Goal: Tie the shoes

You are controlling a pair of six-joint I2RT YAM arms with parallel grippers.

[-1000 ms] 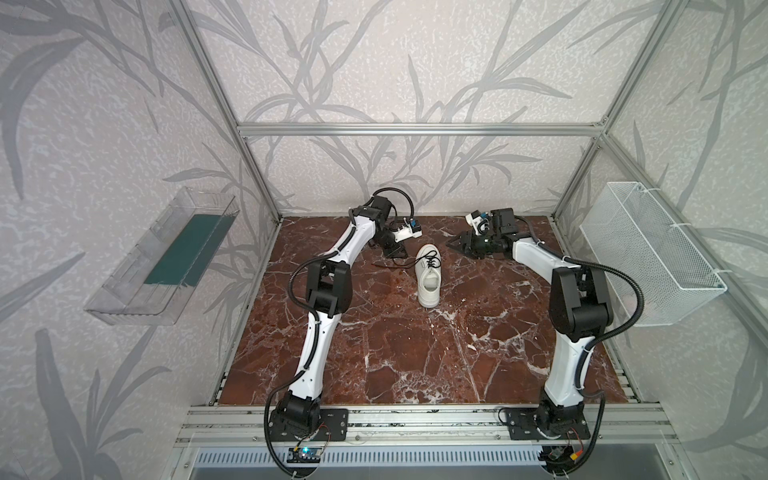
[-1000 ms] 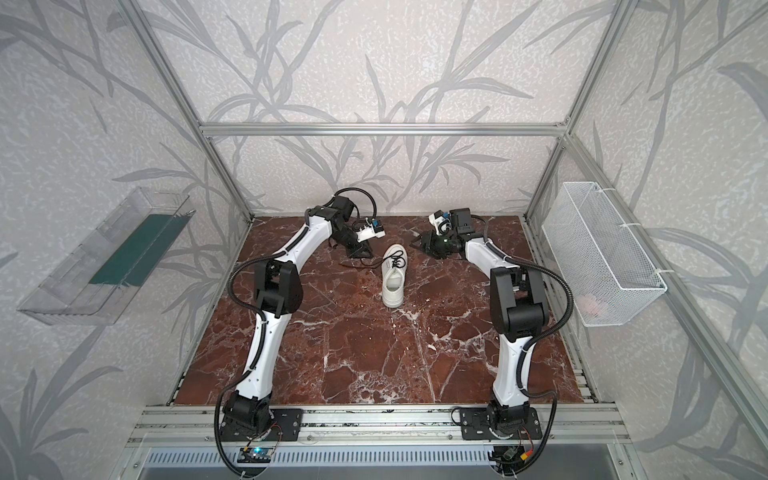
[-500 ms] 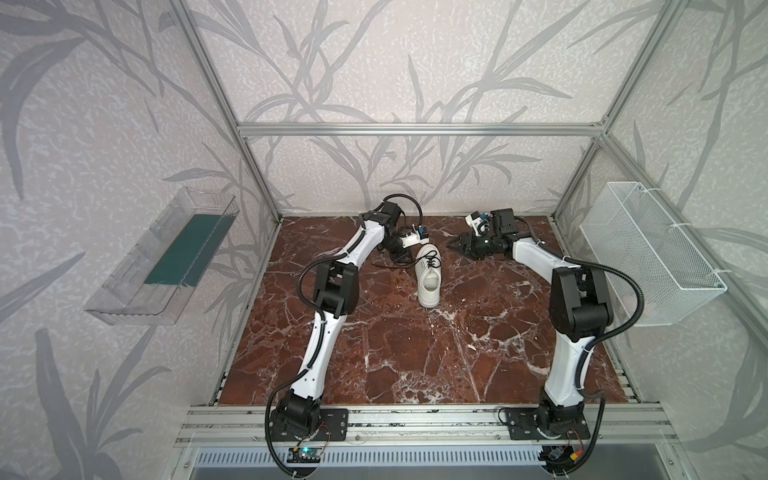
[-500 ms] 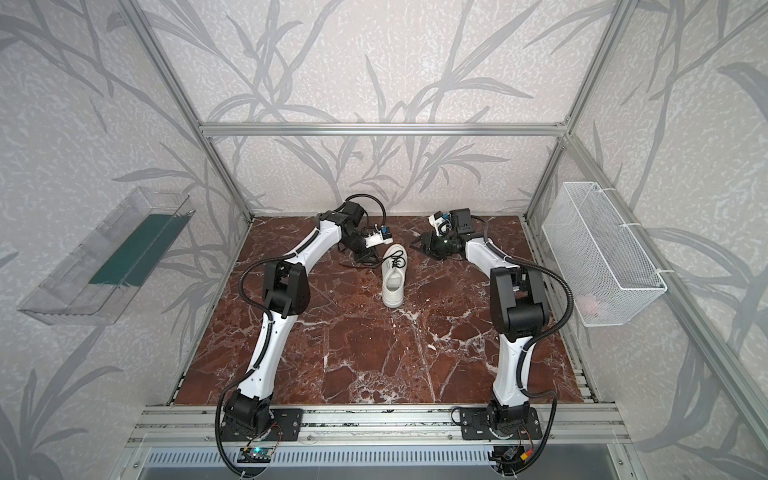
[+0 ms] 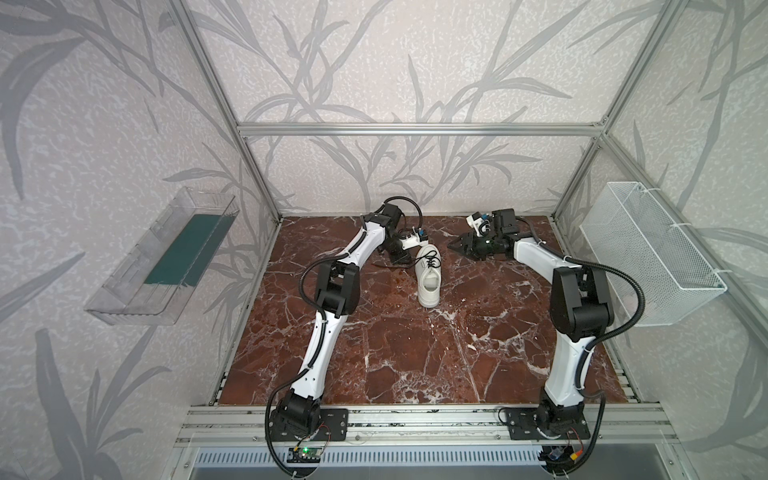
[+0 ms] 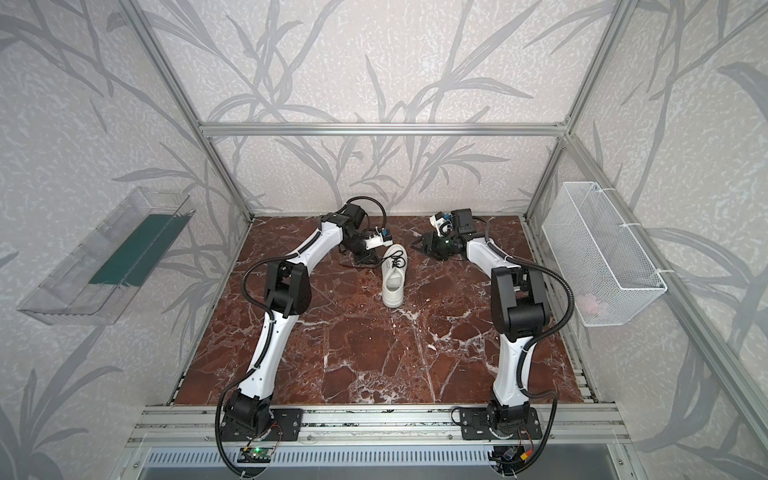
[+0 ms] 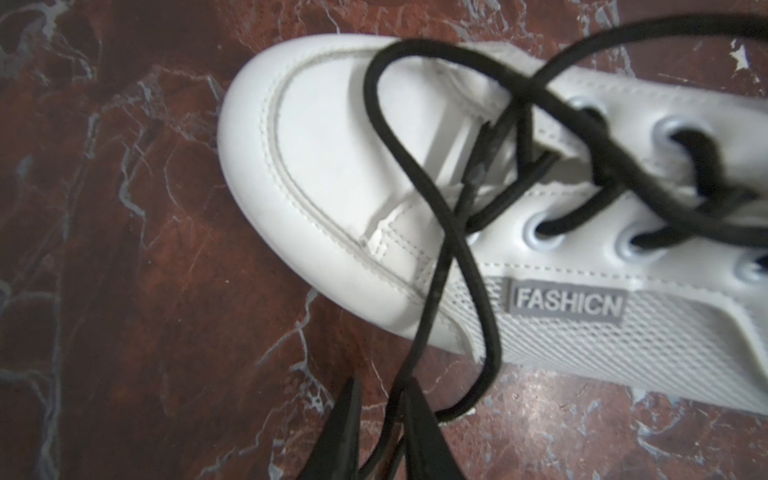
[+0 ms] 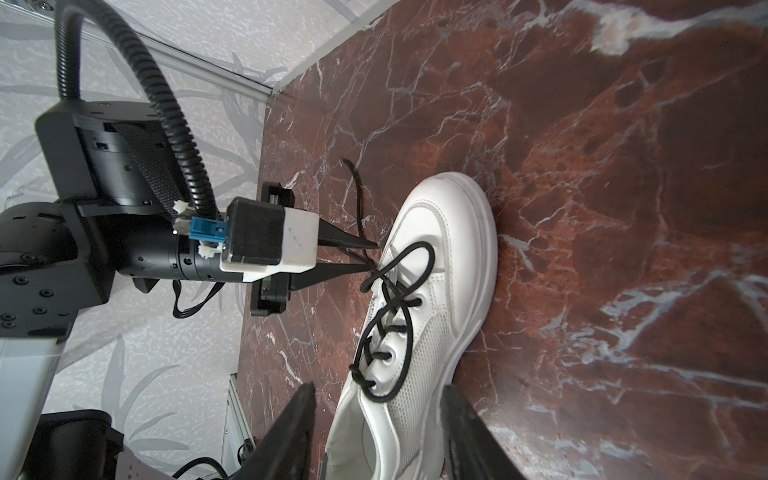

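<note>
A white sneaker [image 5: 429,277] [image 6: 394,279] lies on the marble floor, toe toward the back wall. Its black laces [image 7: 453,232] [image 8: 392,299] are loosely threaded and untied. My left gripper [image 5: 400,261] [image 6: 365,261] [image 7: 382,386] points down just left of the toe, jaws nearly together on one lace strand that runs between its fingers [image 8: 349,243]. A free lace end [image 8: 353,178] trails on the floor behind it. My right gripper [image 5: 456,245] [image 6: 417,245] [image 8: 380,399] hangs open to the right of the toe, apart from the shoe and holding nothing.
A clear plastic bin [image 5: 166,257] hangs on the left wall and a white wire basket [image 5: 648,257] on the right wall. Aluminium frame posts stand at the back corners. The marble floor [image 5: 415,353] stretches bare toward the front rail.
My left gripper has moved down a little beside the shoe's toe, and its jaws have narrowed on the lace. The right arm has stayed put.
</note>
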